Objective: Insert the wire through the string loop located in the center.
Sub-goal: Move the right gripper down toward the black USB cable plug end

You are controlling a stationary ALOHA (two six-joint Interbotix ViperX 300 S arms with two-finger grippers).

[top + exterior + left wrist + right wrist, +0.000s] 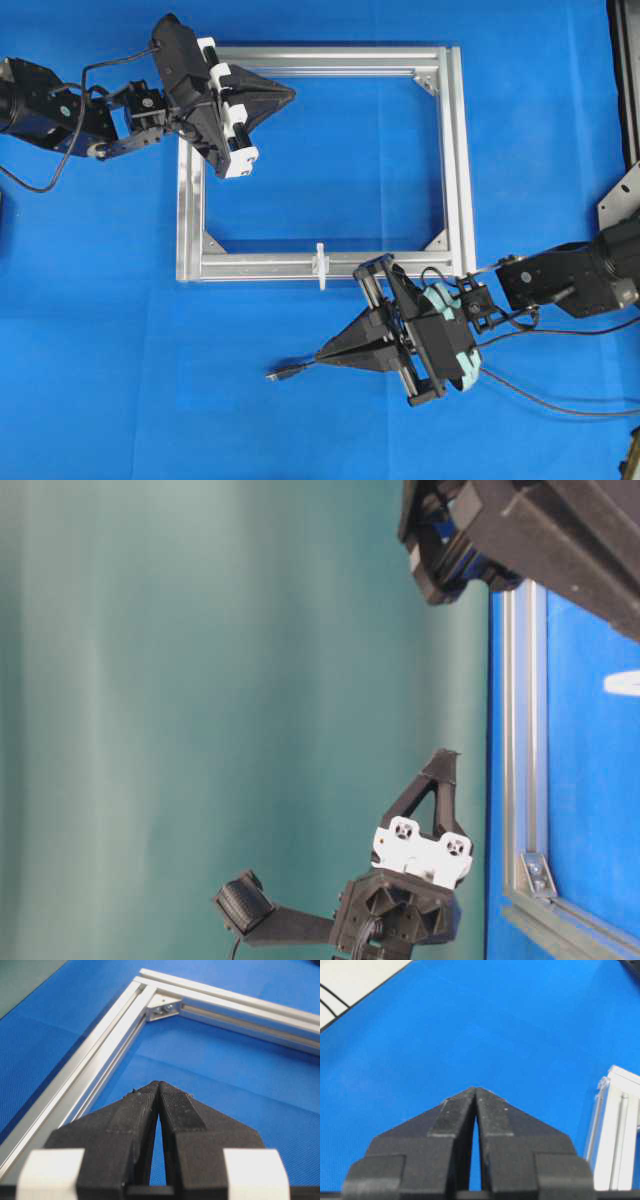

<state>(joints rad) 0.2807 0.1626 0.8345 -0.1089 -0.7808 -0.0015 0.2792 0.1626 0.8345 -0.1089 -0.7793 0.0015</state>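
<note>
The wire lies on the blue mat, its small plug [275, 375] pointing left and its thin black cable running right underneath my right arm. My right gripper [318, 357] hovers just right of the plug, shut, and its own view [476, 1089] shows nothing between the fingers. The string loop [321, 265], a tiny white cross, stands at the middle of the silver frame's near bar, just above the right gripper. My left gripper [292, 95] is shut and empty over the frame's far left corner; its tips [159, 1082] point along the inside of the frame.
The rectangular silver frame [460, 150] lies flat on the mat, with triangular brackets [165, 1007] in its corners. One frame corner [615, 1130] shows beside the right gripper. More thin cable [560, 405] trails off to the right edge. The left gripper [447, 752] also shows at table level.
</note>
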